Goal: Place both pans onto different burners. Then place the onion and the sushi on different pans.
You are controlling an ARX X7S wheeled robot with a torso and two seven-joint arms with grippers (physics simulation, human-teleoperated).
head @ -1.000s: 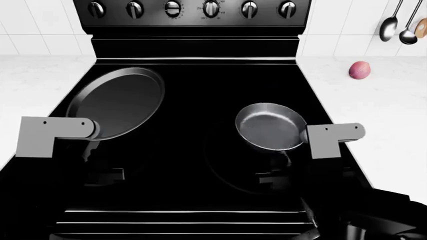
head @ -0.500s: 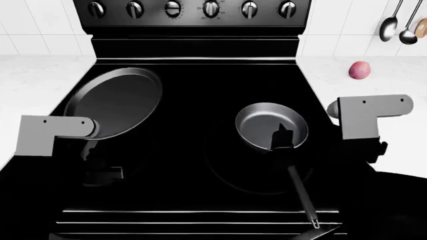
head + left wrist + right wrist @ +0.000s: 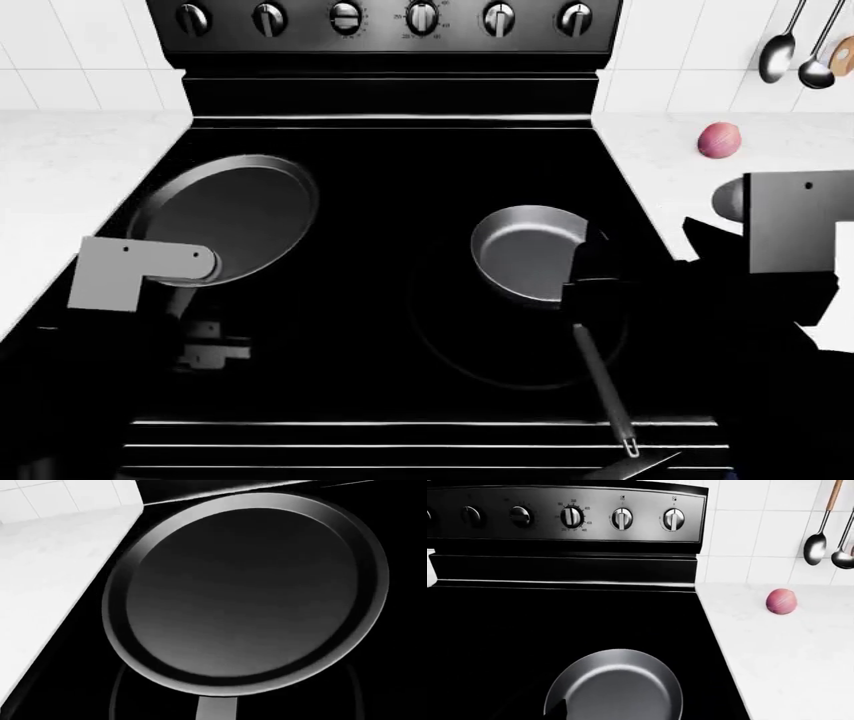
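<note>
The black skillet (image 3: 230, 212) is at the stovetop's left, and its handle runs back into my left gripper (image 3: 198, 322), which is shut on it. It fills the left wrist view (image 3: 247, 587), with the handle (image 3: 217, 710) at the frame edge. The steel pan (image 3: 531, 252) sits at the far edge of a faint burner circle (image 3: 441, 355), its long handle (image 3: 603, 385) lying free. My right gripper (image 3: 591, 278) hangs open and empty above the pan's near rim; one dark fingertip (image 3: 558, 711) shows over the pan (image 3: 617, 690). The onion (image 3: 718, 140) lies on the right counter, also seen in the right wrist view (image 3: 780, 601). The sushi is out of view.
The control panel with its knobs (image 3: 422, 17) stands behind the stovetop. Ladles (image 3: 781, 50) hang on the tiled wall at the far right. White counters (image 3: 60, 170) flank the stove on both sides.
My right gripper has let go of the steel pan's handle and risen up and to the right. My left arm has shifted slightly, and the skillet has moved with it.
</note>
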